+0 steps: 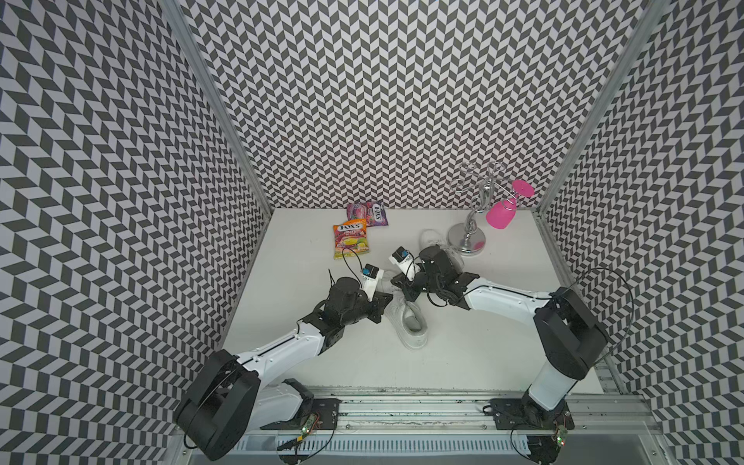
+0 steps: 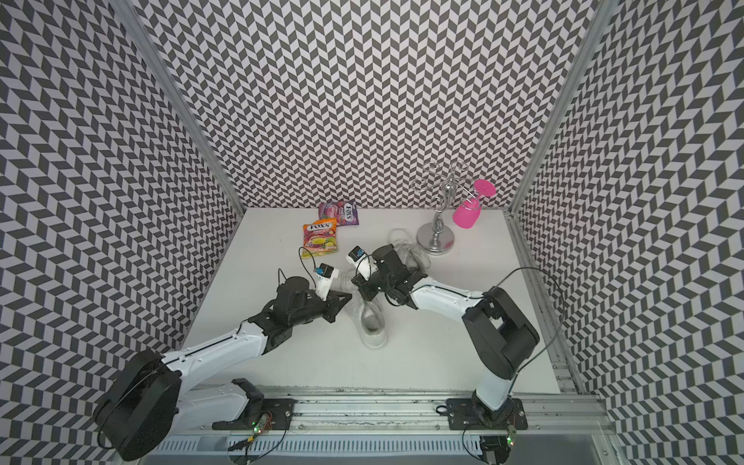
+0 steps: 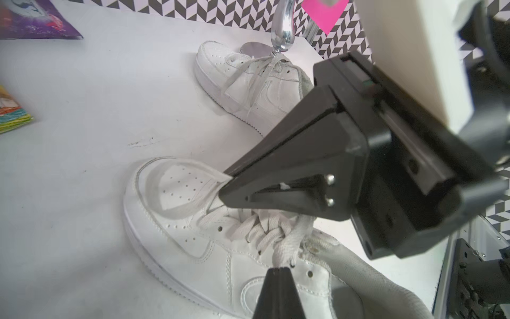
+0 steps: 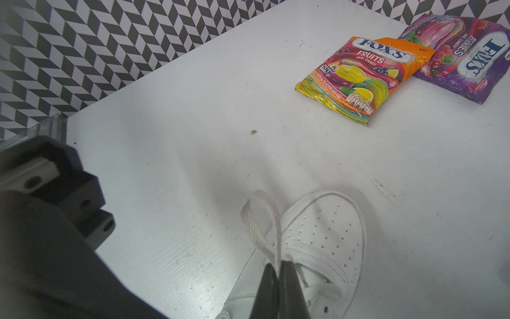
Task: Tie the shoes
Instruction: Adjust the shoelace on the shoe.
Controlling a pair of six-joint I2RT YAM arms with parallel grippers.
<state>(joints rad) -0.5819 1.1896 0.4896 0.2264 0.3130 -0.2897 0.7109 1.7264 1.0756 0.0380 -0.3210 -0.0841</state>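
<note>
Nearest the top camera: metal rail (image 1: 402, 406) along the table's front edge, both arm bases bolted to it. Near shoe (image 1: 410, 322) lying mid-table, toe pointing toward the back wall, heel toward the rail; bare tabletop (image 1: 483, 354) to either side and behind the heel. Far shoe (image 3: 248, 82) farther back, just beside the base of the silver stand (image 1: 469, 237), partly hidden under the right arm in both top views.

Left gripper (image 3: 280, 269) clenched on a lace (image 3: 287, 248) near the top eyelets of the near shoe. Right gripper (image 4: 278, 272) pinched tight on a lace loop (image 4: 265, 221) arching over the toe. Both grippers close together above the shoe's tongue.

Around: orange candy bag (image 1: 351, 238) and purple candy bag (image 1: 368, 213) near the back wall, well apart from the shoes; pink cup (image 1: 500, 215) hanging from the stand.
</note>
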